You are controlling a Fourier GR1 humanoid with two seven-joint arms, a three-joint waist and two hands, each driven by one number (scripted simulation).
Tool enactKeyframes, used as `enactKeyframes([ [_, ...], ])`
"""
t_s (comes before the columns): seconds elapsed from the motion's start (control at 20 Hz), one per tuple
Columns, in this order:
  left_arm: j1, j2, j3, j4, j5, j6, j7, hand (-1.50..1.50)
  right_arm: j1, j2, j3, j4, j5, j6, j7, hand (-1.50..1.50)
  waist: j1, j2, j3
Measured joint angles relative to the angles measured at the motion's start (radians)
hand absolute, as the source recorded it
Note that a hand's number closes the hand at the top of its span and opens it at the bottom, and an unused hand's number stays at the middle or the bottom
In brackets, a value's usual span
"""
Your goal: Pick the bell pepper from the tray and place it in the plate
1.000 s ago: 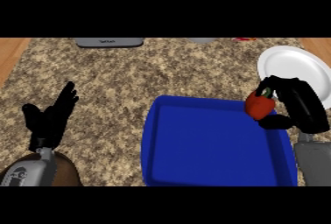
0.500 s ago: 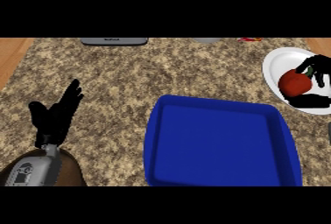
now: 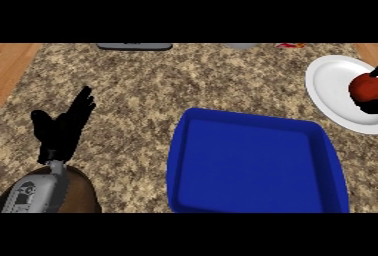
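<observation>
The right robot hand (image 3: 367, 106) shows only as a black sliver at the right edge of the view, just under and beside the red, rounded bell pepper (image 3: 364, 88). Little of it is in view, but it still grips the pepper. The left robot hand (image 3: 63, 127) rests at the near left, open with fingers straight and pointing away, well apart from everything the task concerns.

The bell pepper is held over the right part of the round white plate (image 3: 330, 85), which sits at the far right of the table (image 3: 140, 85), a speckled brown stone-look surface. The pepper lies directly against the visible part of the right robot hand, on its far side, and it is cut by the view's edge, so its long axis cannot be judged. The right hand is by far the nearer one; the left would have to cross the whole table.

The blue rectangular plastic tray (image 3: 184, 165) lies near and centre-right, just beside the plate's near-left rim, and holds nothing that shows. Judging by this, the pepper is still held above the plate, and what is left is to lower it onto the plate, open the hand and draw it clear.

At the far edge lie a dark flat object (image 3: 134, 46), a grey object (image 3: 240, 45) and something small and red (image 3: 289, 45), too cropped to name.
</observation>
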Motion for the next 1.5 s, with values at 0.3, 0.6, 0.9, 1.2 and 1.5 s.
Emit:
enactKeyframes([
  [0.3, 0.008, -0.021, -0.02, -0.003, -0.016, 0.003, -0.018, 0.0, -0.057, -0.083, 0.008, 0.253, 0.04, 0.045, -0.072, -1.5, 0.019, 0.008, 0.002],
  [0.6, -0.002, -0.022, -0.02, -0.009, -0.013, -0.003, -0.006, 0.0, -0.111, -0.141, 0.012, 0.417, 0.052, 0.129, -0.176, -1.5, 0.03, 0.013, 0.004],
  [0.9, -0.015, -0.021, -0.008, 0.005, -0.01, -0.002, -0.006, 0.0, -0.156, -0.156, -0.054, 0.453, -0.023, 0.164, -0.357, -1.5, 0.019, 0.01, 0.004],
  [1.2, 0.003, -0.025, -0.002, 0.013, -0.017, 0.007, -0.015, 0.0, -0.199, -0.18, -0.14, 0.487, -0.142, 0.332, -0.447, -1.5, 0.005, 0.002, 0.002],
  [1.5, 0.002, -0.023, -0.001, -0.003, -0.021, 0.011, 0.002, 0.0, -0.248, -0.236, -0.186, 0.574, -0.215, 0.518, -0.291, -1.5, 0.002, -0.001, 0.001],
])
